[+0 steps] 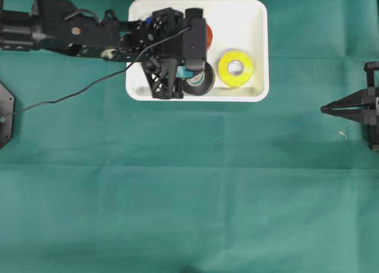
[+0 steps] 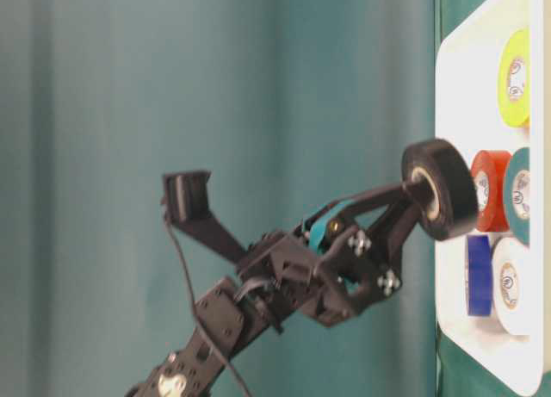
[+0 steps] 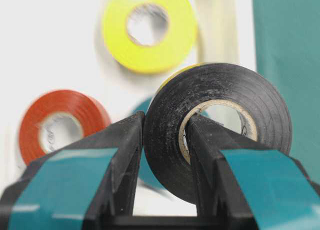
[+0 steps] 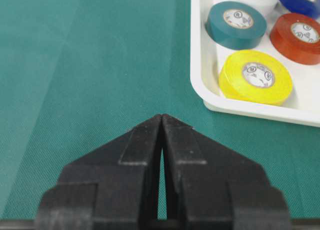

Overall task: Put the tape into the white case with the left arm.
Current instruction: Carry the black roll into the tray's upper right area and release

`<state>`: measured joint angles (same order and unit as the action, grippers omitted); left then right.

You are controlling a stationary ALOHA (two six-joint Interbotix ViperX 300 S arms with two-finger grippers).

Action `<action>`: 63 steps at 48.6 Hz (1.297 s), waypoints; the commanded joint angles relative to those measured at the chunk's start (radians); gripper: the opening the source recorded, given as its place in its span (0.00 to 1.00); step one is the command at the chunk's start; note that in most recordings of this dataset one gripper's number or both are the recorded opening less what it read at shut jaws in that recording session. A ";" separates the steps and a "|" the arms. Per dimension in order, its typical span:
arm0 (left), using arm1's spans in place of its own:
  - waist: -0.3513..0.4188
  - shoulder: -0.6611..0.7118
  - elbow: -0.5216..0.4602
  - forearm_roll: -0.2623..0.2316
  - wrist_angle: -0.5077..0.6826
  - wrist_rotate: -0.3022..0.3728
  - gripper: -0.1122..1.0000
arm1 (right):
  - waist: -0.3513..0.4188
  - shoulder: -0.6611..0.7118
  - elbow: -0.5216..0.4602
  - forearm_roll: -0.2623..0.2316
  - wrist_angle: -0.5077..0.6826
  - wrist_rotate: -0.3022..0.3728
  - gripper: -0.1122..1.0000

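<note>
Left fingers (image 3: 127, 155): clamped on the black tape (image 3: 217, 125), one inside its core, one outside.
Tape: above the white case (image 1: 254, 48).

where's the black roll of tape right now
The black roll of tape is clamped in the left gripper, held above the near edge of the shallow white plastic tray in the overhead view, just left of the yellow tape roll.

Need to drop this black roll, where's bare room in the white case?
Bare floor in the white case: the strip between the yellow roll and its right rim, and the corner beyond the yellow roll. Crowded: left half, with red, teal, blue and white rolls.
</note>
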<state>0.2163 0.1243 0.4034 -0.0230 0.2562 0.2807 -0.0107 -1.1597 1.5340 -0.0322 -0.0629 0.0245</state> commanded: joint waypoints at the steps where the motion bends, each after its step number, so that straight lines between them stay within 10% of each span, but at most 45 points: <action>1: 0.023 0.005 -0.057 0.002 -0.009 -0.002 0.32 | 0.000 0.011 -0.012 0.000 -0.011 0.002 0.02; 48: 0.117 0.137 -0.227 0.002 -0.002 -0.002 0.33 | 0.000 0.009 -0.011 0.000 -0.011 0.002 0.02; 63: 0.117 0.130 -0.221 0.002 -0.002 -0.003 0.97 | 0.000 0.009 -0.009 -0.002 -0.011 0.002 0.02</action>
<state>0.3298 0.2807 0.2040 -0.0215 0.2592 0.2807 -0.0107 -1.1582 1.5340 -0.0322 -0.0629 0.0245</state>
